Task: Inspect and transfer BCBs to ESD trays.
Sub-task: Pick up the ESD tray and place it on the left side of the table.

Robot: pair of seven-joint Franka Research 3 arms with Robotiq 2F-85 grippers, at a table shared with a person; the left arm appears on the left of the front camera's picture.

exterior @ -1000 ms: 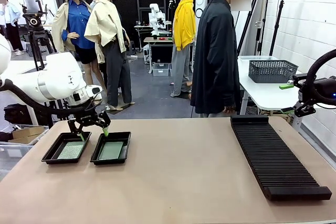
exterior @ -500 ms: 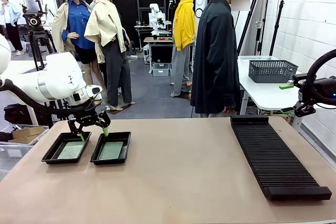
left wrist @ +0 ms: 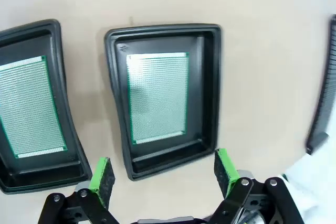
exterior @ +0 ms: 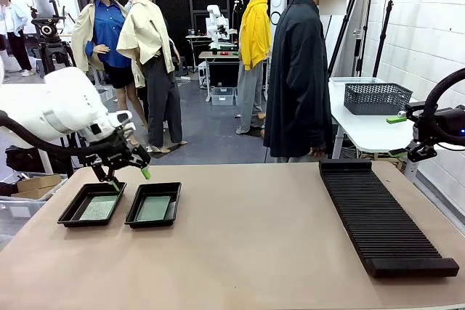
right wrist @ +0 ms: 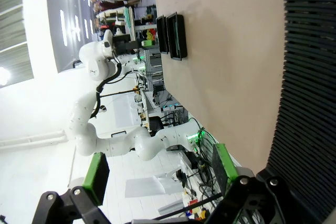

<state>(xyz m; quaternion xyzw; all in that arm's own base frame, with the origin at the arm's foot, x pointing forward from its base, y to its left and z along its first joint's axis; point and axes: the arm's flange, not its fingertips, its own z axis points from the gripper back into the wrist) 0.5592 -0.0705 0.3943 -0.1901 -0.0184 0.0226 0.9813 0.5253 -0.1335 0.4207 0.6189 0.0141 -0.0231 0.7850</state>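
Over on the left, the left gripper (exterior: pixel 125 176) hangs above the two shallow black plastic ESD trays (exterior: pixel 93 204), jaws spread wide and carrying nothing; the left wrist view confirms it, green pads (left wrist: pixel 101 173) well apart with the near end of a tray and some table showing between them. Each tray holds one thin green rectangular BCB (left wrist: pixel 157 97), lying flat on the tray floor, a fine grid of holes across its face, edges clear of the flared rim. The neighbouring board (left wrist: pixel 30 106) sits just as flat in its own tray (left wrist: pixel 67 124). Both boards look placed, so by my read this is a clearing move: lift straight up, keep the pads off the rims, and don't nudge either tray. In the middle, bare tan tabletop (exterior: pixel 247 237). To the right, the long black ribbed rack (exterior: pixel 381 219) lies along the table, and the right gripper (right wrist: pixel 157 174) hovers near its end, jaws also wide and empty.
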